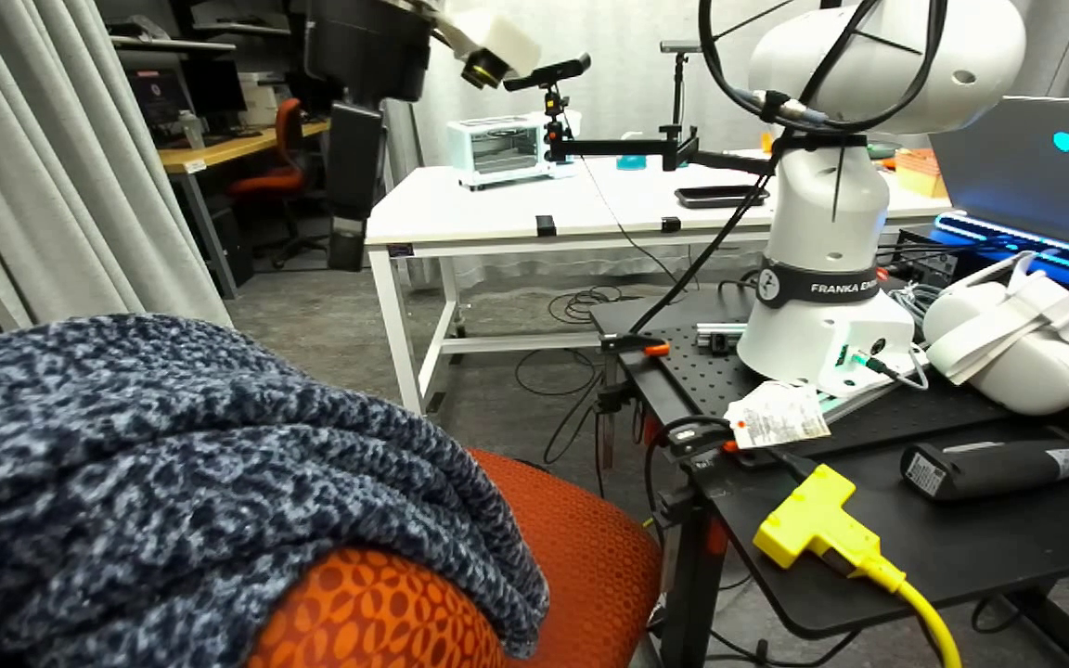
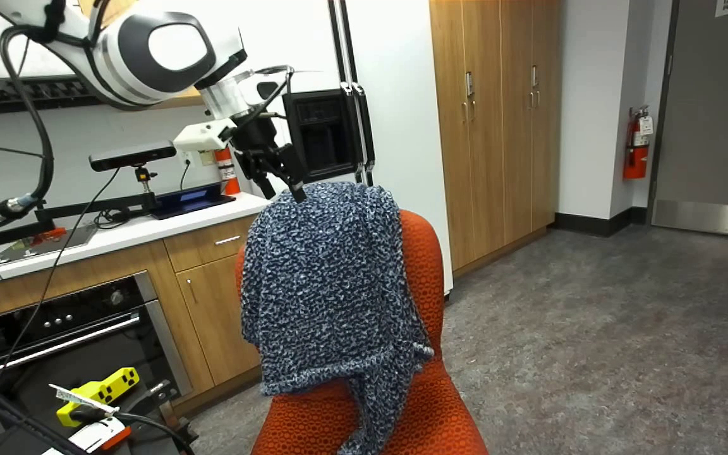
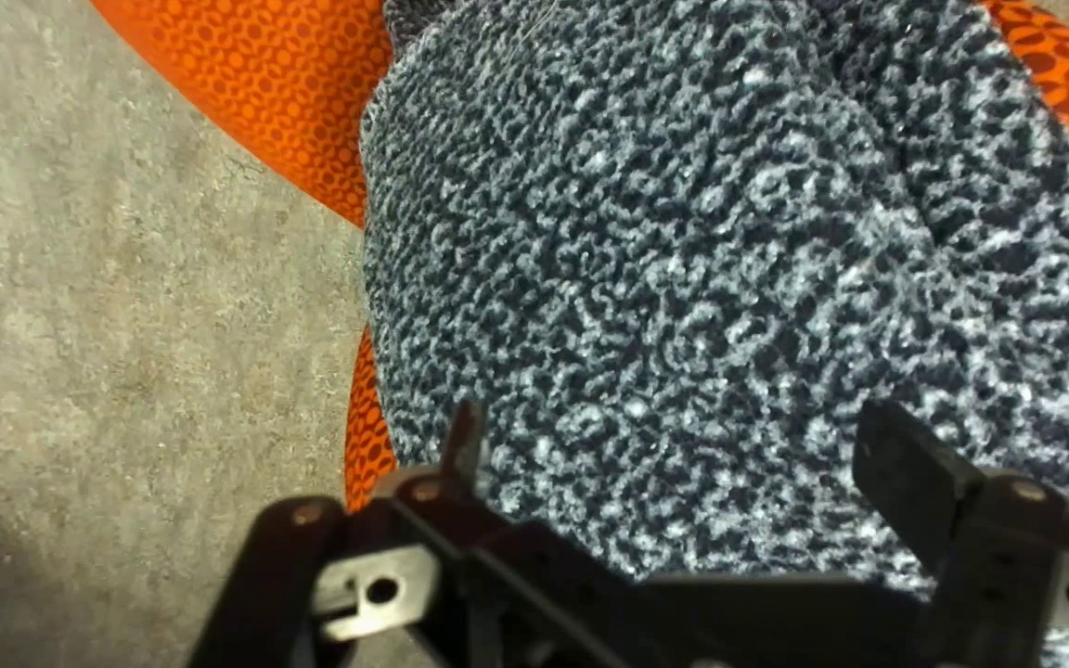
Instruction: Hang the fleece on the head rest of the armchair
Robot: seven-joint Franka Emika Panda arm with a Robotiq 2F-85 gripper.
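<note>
1. The fleece [image 2: 332,278] lies draped over the top of the orange chair [image 2: 424,272], its broad part hanging down the front of the chair back.
2. Its hem stops near the seat [image 2: 301,417], and a narrower length trails farther down over the seat.
3. Strips of orange chair back show on both sides of the fleece in an exterior view.
4. The gripper [image 3: 674,431] is near the upper part of the fleece, its fingers [image 3: 910,487] spread well apart and pointing toward it.
5. In the wrist view the fleece fills the gap seen between the fingers and extends past them.
6. In an exterior view the fingertips [image 2: 299,193] overlap the top edge of the fleece in the picture.
7. In an exterior view the floor [image 1: 298,320] shows between the gripper and the fleece, so the two are apart; the fleece sits lower, in thick folds.
</note>
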